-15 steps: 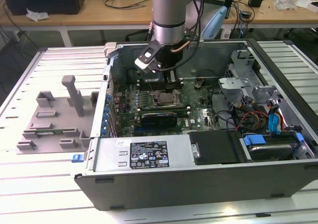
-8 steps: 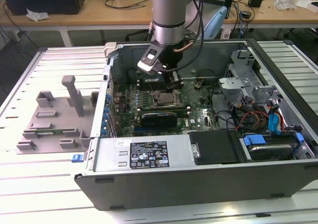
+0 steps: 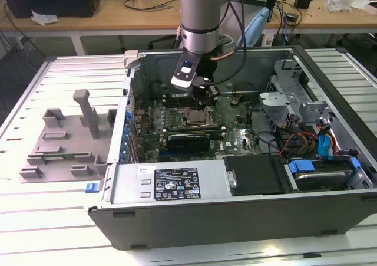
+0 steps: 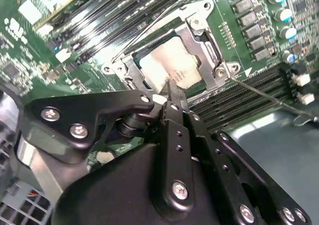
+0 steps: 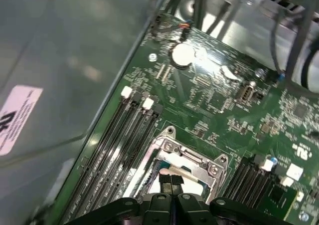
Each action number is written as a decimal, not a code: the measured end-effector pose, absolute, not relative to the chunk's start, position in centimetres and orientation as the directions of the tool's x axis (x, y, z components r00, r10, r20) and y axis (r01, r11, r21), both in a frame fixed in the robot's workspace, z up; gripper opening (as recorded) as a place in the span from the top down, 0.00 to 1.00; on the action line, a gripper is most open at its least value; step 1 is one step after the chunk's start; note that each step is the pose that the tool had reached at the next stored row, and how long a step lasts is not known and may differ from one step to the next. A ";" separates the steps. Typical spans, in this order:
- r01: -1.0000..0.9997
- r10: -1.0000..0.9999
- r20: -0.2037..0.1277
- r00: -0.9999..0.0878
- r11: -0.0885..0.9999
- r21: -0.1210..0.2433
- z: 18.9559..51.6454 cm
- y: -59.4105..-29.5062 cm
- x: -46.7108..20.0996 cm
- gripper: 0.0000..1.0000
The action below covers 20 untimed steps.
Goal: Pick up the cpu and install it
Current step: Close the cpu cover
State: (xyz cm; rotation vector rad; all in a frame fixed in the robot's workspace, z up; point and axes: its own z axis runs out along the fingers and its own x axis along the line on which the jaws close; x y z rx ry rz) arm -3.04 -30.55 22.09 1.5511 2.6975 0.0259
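Reaching into the computer case (image 3: 235, 225) with the gripper (image 4: 173, 89) closed on nothing. Pointing straight at the cpu (image 4: 162, 60) lying in the motherboard socket (image 4: 198, 14).

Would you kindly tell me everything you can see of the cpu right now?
The cpu is a small, flat, square chip with a pale, shiny metal top. It lies flat in the motherboard socket inside the computer case, bordered by the socket's metal frame. The gripper hangs right over it, fingers shut, tips at its edge; I cannot tell whether they touch it.
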 end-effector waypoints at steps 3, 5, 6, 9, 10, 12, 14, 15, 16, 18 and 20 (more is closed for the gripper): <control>0.825 0.825 -0.018 -0.564 0.565 0.029 22.1 -30.5 -3.0 0.89; 0.798 0.799 -0.018 -0.601 0.601 0.029 22.1 -30.5 -3.0 0.89; 0.771 0.772 -0.018 -0.635 0.636 0.029 22.1 -30.5 -3.0 0.89; 0.720 0.721 -0.018 -0.693 0.693 0.029 22.1 -30.5 -3.0 0.89; 0.707 0.708 -0.018 -0.706 0.707 0.029 22.1 -30.5 -3.0 0.89; 0.670 0.670 -0.018 -0.742 0.742 0.029 22.1 -30.5 -3.0 0.89; 0.616 0.617 -0.018 -0.787 0.787 0.028 22.1 -30.5 -3.0 0.89; 0.594 0.595 -0.019 -0.804 0.804 0.028 22.1 -30.5 -3.0 0.89; 0.557 0.558 -0.019 -0.830 0.830 0.028 22.1 -30.6 -3.0 0.89; 0.520 0.521 -0.019 -0.853 0.853 0.028 22.1 -30.5 -3.0 0.89; 0.483 0.484 -0.019 -0.875 0.875 0.028 22.1 -30.5 -3.0 0.89</control>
